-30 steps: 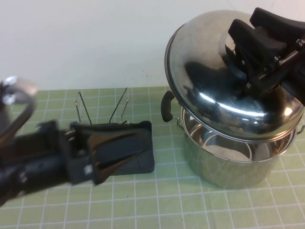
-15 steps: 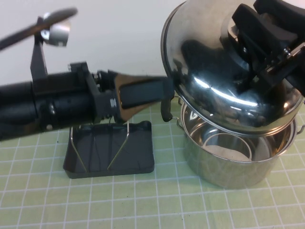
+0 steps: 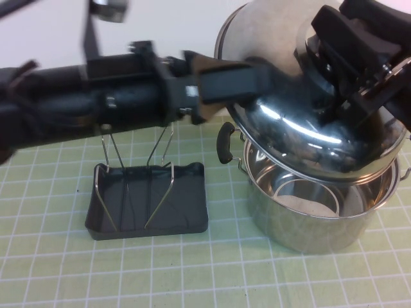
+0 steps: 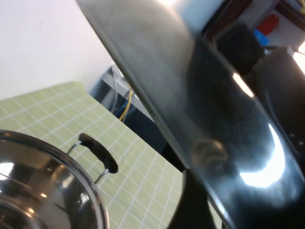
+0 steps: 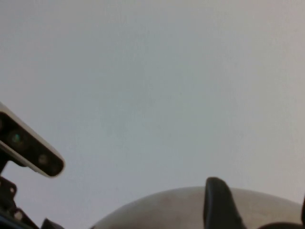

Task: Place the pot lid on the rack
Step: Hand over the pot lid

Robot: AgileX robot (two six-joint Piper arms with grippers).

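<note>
The pot lid, shiny and domed, hangs tilted above the open steel pot. My right gripper is shut on the lid's top at the upper right, and the knob is hidden under it. In the right wrist view one dark finger stands against the lid's dome. My left gripper reaches across from the left to the lid's left rim and is open, with the rim between its jaws. The lid fills the right part of the left wrist view. The rack stands on the mat left of the pot.
The pot has black side handles, one of which also shows in the left wrist view. The rack's wire uprights stand under my left arm. A green grid mat covers the table. A white wall lies behind.
My left arm has swung up from over the rack and moved right, reaching the lid's left rim. The rack is now uncovered. The right gripper and lid have barely moved.
</note>
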